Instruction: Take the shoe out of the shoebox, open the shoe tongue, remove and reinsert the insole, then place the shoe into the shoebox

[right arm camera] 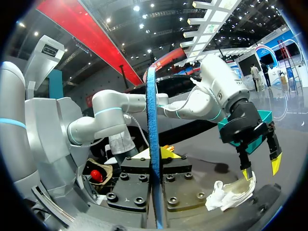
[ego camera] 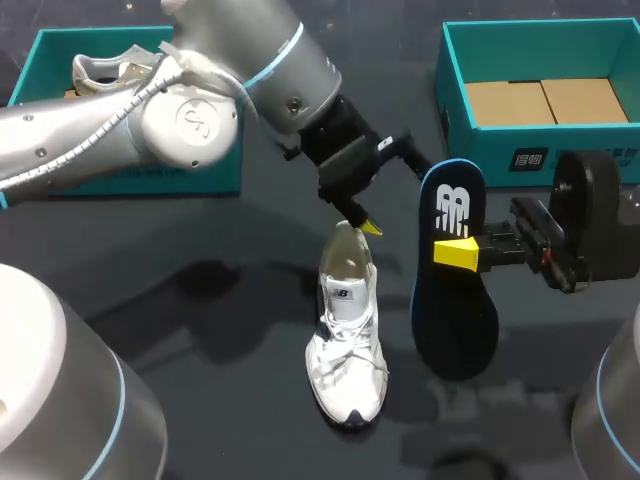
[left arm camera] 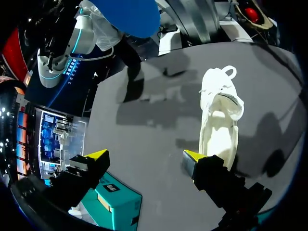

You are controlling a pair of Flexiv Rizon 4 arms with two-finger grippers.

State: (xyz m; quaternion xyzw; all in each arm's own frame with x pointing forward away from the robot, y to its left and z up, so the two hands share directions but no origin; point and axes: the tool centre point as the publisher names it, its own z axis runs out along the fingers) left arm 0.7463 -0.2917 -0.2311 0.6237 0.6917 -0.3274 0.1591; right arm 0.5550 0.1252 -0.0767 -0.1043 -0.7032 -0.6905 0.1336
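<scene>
Here: insole (ego camera: 455, 320) held beside shoe (ego camera: 347, 340).
Insole is clamped in the right pincer (ego camera: 452, 253); shoe is stood on the counter (ego camera: 200, 300); left pincer (left arm camera: 144, 158) is held wide open, empty, over its heel.

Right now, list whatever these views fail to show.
1. Head view: the left arm covers much of the left teal cardboard shoebox and the pale shoe inside.
2. Left wrist view: a finger of the left claw hides one end of the white lace-up sneaker.
3. Right wrist view: the dark blue foam insole shows edge-on, its faces unseen.
</scene>
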